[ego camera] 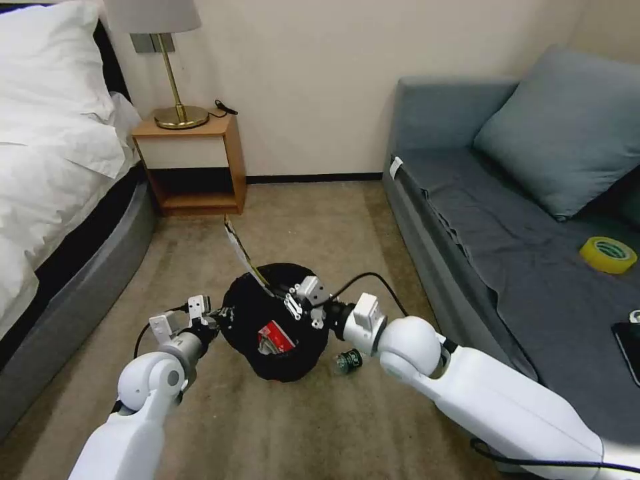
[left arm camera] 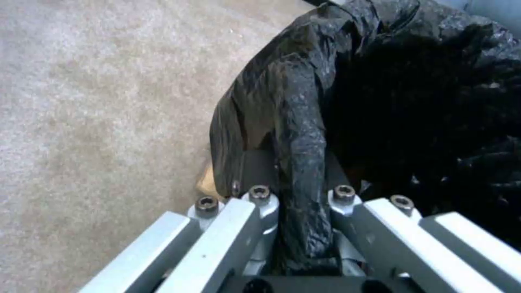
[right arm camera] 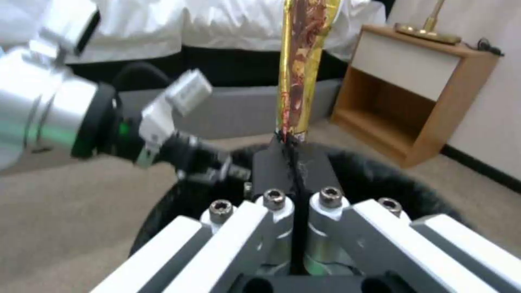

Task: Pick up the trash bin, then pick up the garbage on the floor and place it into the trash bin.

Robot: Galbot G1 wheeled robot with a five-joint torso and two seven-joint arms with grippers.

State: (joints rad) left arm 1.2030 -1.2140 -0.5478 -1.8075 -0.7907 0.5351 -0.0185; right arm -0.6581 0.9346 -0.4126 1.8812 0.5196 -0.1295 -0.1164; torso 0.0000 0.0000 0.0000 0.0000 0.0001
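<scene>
Trash bin [ego camera: 277, 330] hung just above carpet [ego camera: 320, 220], centre of room, red-white wrapper [ego camera: 275, 337] inside. Left gripper [left arm camera: 301, 191] fingers clamped on its bagged rim at 9 o'clock. Right gripper [right arm camera: 293, 162] fingers pinched shut on yellow-brown wrapper [right arm camera: 301, 65] w/ most of it poking past rim at 12; risk: could tip out on release. Green bottle [ego camera: 348, 361] lay at 4. Bed [ego camera: 47, 147] at 10, sofa [ego camera: 520, 220] at 2.

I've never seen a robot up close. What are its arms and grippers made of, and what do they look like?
Both arms wear smooth glossy white shells with ball-like joints and silver wrist sections; black cables loop near each wrist. The left gripper and right gripper have silver metal linkages fastened with dark bolts, ending in flat black fingers. A green light glows on the left wrist.
</scene>
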